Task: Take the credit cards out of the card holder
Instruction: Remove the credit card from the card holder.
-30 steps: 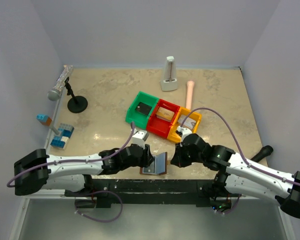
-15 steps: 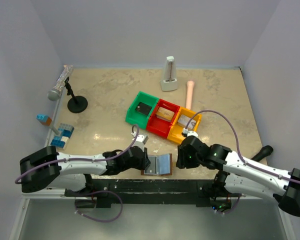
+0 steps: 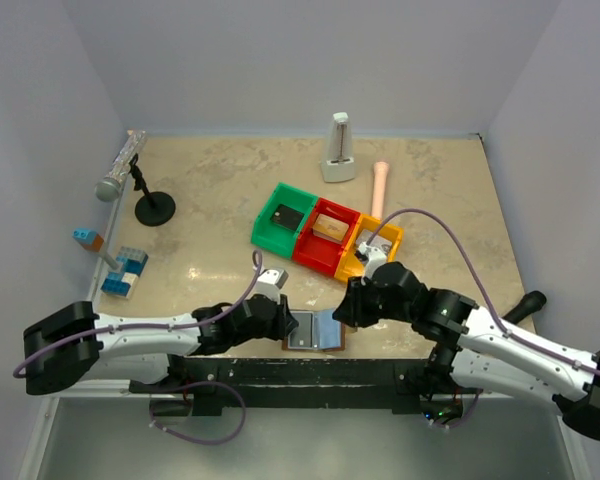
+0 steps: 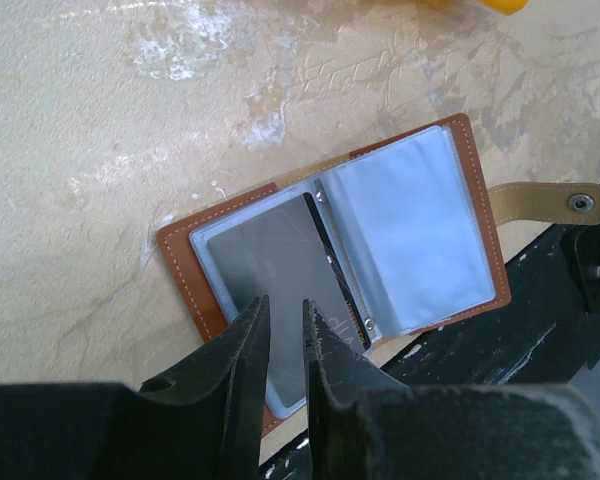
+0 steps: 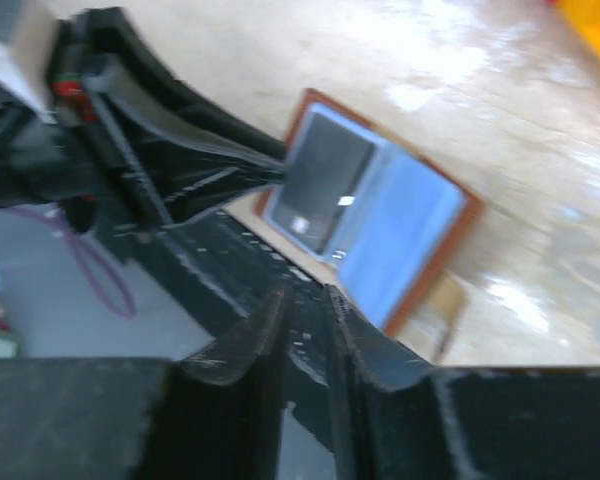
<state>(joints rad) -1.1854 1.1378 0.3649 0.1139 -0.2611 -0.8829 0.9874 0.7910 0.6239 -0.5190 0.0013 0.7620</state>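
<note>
Left claw (image 4: 283, 302): fingers drawn almost together with only a thin slit between them, and you can see nothing held in it. The tips sit over the near edge of the dark card (image 4: 265, 260), which lies flat under a clear sleeve in the left panel of the card holder (image 4: 400, 240). The holder is open, face up, at the near edge of the surface (image 4: 100, 120), between the two arms in the overhead view. From this claw the card lies straight ahead and just below. The open holder's long axis runs across the claw's line, low left to high right, with the brown tab (image 4: 545, 203) out at the far right end. Right claw (image 5: 305, 292): fingers likewise nearly closed and empty, hanging on the tab side, apart from the holder and higher off it; its view is blurred. Judgement: the left arm is nearer the card. You would not need to part its fingers further before the card's edge can be taken, with the right claw placed to pin the pale panel.
</note>
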